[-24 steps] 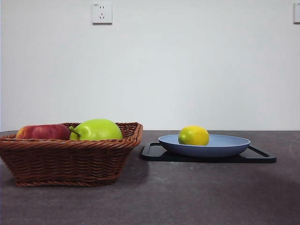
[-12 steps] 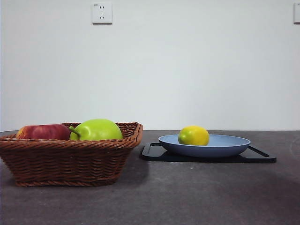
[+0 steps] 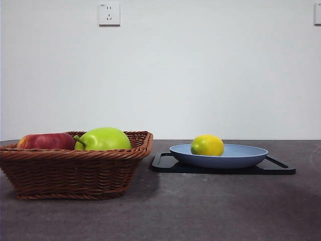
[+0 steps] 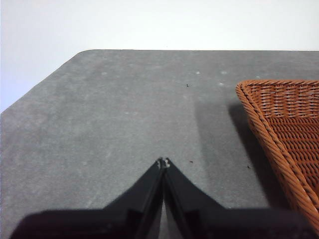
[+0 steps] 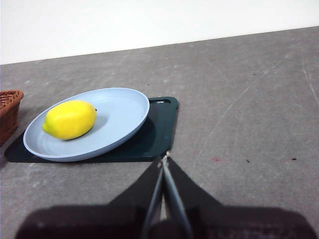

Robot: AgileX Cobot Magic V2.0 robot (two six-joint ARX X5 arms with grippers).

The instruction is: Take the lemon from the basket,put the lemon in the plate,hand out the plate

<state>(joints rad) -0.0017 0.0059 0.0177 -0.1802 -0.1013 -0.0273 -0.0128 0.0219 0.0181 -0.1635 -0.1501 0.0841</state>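
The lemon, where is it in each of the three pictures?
Front view: the lemon lies in the blue plate, right of the basket.
Left wrist view: no lemon; only a corner of the basket shows beside the shut left gripper.
Right wrist view: the lemon lies in the plate, beyond the shut right gripper.
Shared landmark: the basket, whose edge shows here too.

I note a flat black rectangular tray (image 3: 278, 168) lying on the dark grey table (image 3: 210, 211), its raised rim visible at both ends. A red apple (image 3: 46, 141) and a larger bright green stemmed fruit (image 3: 104, 139) sit side by side, touching. A white wall socket (image 3: 109, 13) is mounted on the white wall (image 3: 215, 70) behind.
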